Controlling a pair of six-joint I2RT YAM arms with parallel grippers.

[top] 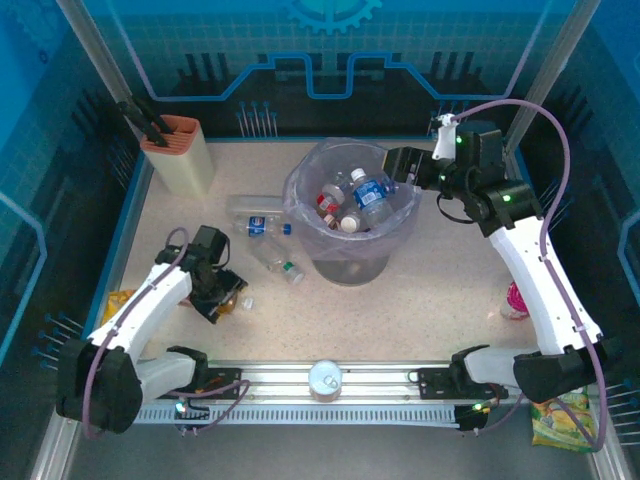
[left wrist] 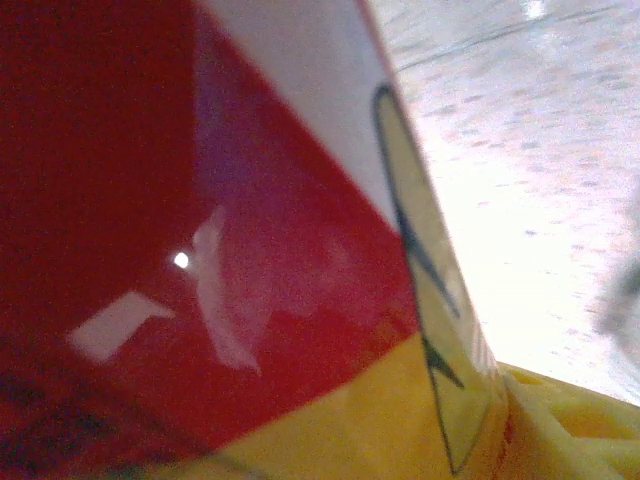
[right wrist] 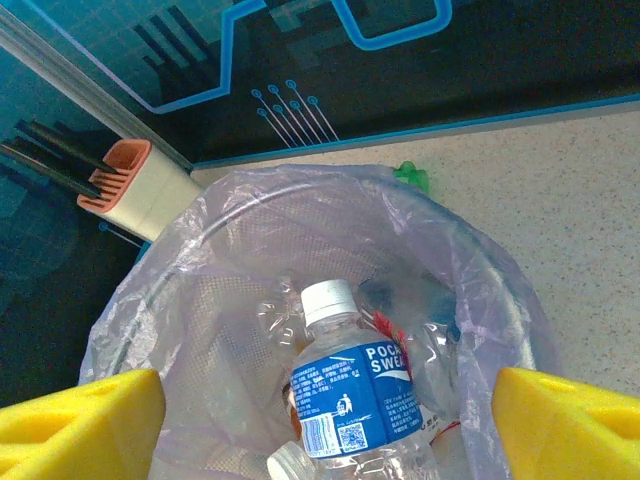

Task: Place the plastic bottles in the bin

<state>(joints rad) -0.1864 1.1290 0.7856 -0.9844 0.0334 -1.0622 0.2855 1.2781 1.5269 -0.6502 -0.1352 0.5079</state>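
Standing at the middle of the table (top: 430,290), the bin (top: 345,262) is seen lined with a translucent bag and already partly filled. The right gripper (top: 398,168) is held over the bin's far right rim. In its wrist view the yellow fingers (right wrist: 85,425) are spread wide to either side, and nothing is gripped between them. The left gripper (top: 222,296) sits low at the table on the near left, at an amber bottle (top: 238,300). A red and yellow label is seen very close in its wrist view, and it cannot be told whether the jaws are closed on the bottle.

Inside the bin several plastic bottles are piled. A blue-labelled bottle (right wrist: 350,395) with a white cap lies tilted on top, and a red-labelled bottle (top: 328,205) is beside it.

Just left of the bin, three more lie on their sides on the table: a clear bottle (top: 252,206), a blue-banded bottle (top: 263,227) and a green-capped bottle (top: 279,264).

The task is judged well under way but unfinished. At least these three and the amber one are left to be binned. A small pink item (top: 515,300) by the right arm is too small to be identified.
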